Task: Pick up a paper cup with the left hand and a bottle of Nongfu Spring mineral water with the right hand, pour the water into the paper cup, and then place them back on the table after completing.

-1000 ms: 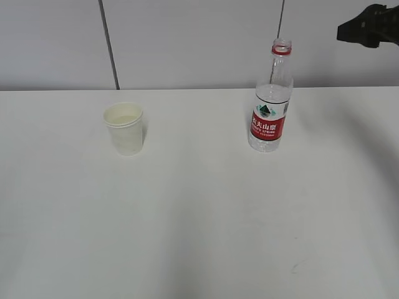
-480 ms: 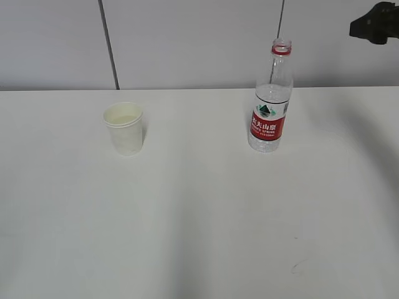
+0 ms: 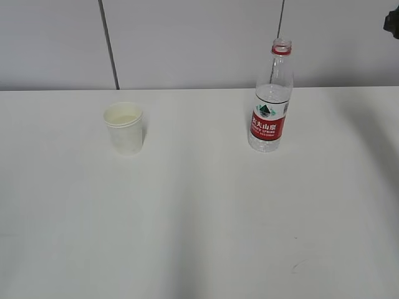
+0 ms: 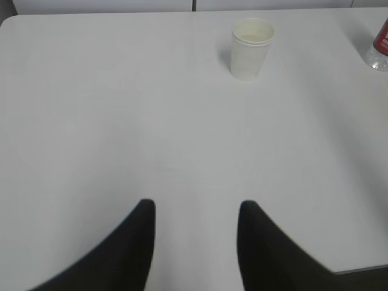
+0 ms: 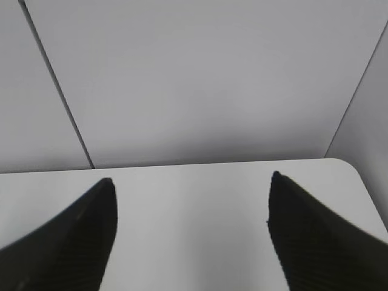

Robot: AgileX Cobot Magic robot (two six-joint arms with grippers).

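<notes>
So the big change: your right arm has pulled almost clean out of the exterior shot, with only a dark sliver (image 3: pixel 393 23) left at the top right corner, where a moment ago a good chunk of it showed. To me that reads as retreating, with both things still standing on the plain white matte counter (image 3: pixel 199 224). The small white paper cup (image 3: pixel 124 128) stands upright on the left, and the clear plastic water bottle with the red label (image 3: pixel 270 99) stands uncapped, well apart to its right. The left claw (image 4: pixel 195 233) is parted halfway, holding nothing, with the cup far ahead. The right claw (image 5: pixel 191 206) is spread wide, empty, facing the wall. You can't really tell how much water is in the cup, and the left arm itself never shows in the exterior shot.
</notes>
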